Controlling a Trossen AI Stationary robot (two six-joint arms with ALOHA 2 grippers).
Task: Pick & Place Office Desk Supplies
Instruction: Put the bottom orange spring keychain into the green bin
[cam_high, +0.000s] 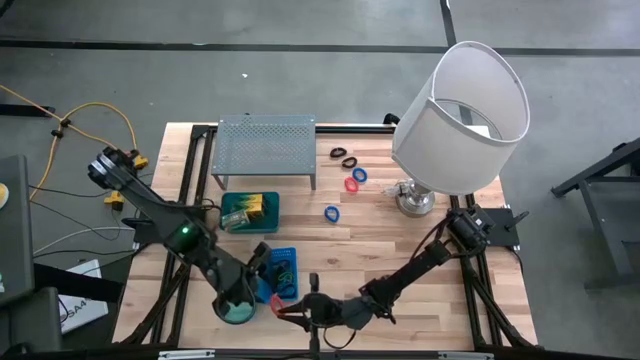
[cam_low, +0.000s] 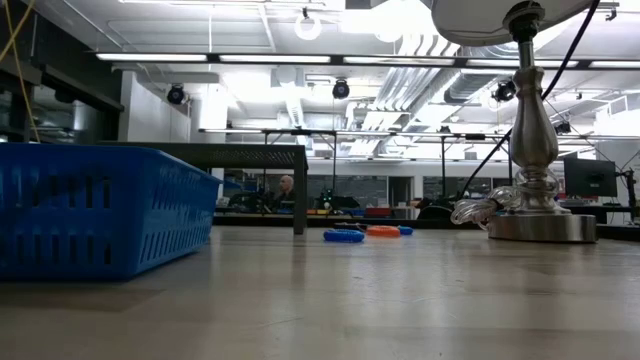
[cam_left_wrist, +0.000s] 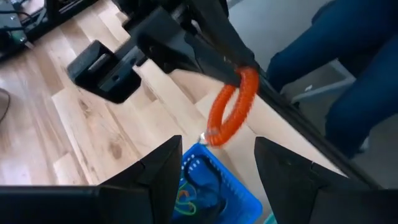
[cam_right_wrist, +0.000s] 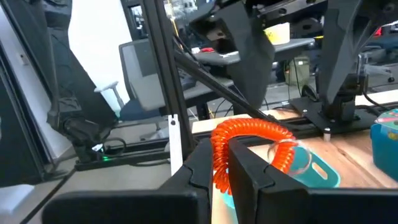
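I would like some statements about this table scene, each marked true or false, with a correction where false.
1. The right gripper is shut on the orange coiled ring. True.
2. The left gripper is shut. False: it is open.
3. The white-shaded lamp lies on its side. False: it stands upright.
4. A blue ring lies on the wooden table between the grey perforated rack and the lamp. True.

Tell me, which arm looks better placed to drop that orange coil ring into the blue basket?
The right. Its gripper is shut on the orange coil ring at the table's near edge, beside the blue basket. The left gripper is open and empty, over the basket.
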